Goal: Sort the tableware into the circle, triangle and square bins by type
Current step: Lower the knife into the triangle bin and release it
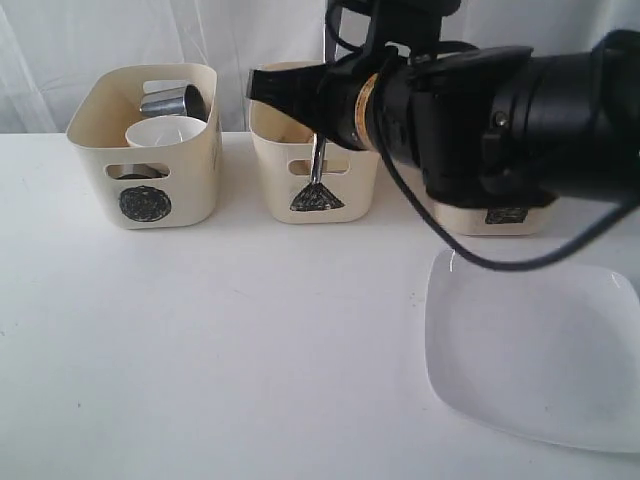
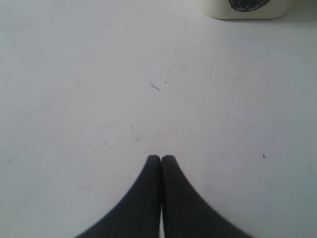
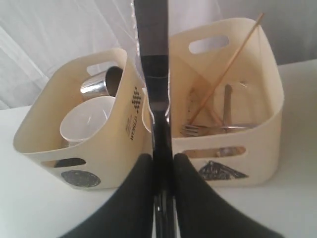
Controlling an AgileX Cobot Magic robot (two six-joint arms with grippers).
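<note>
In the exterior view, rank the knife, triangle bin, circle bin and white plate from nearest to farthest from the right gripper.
1. knife, clamped in the jaws.
2. triangle bin, just behind it, centre.
3. circle bin, back left, clearly farther.
4. white plate, front right.

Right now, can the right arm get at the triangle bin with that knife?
Probably yes: the right tool, shut on the knife, hangs right by the triangle bin, whose top is open.
</note>
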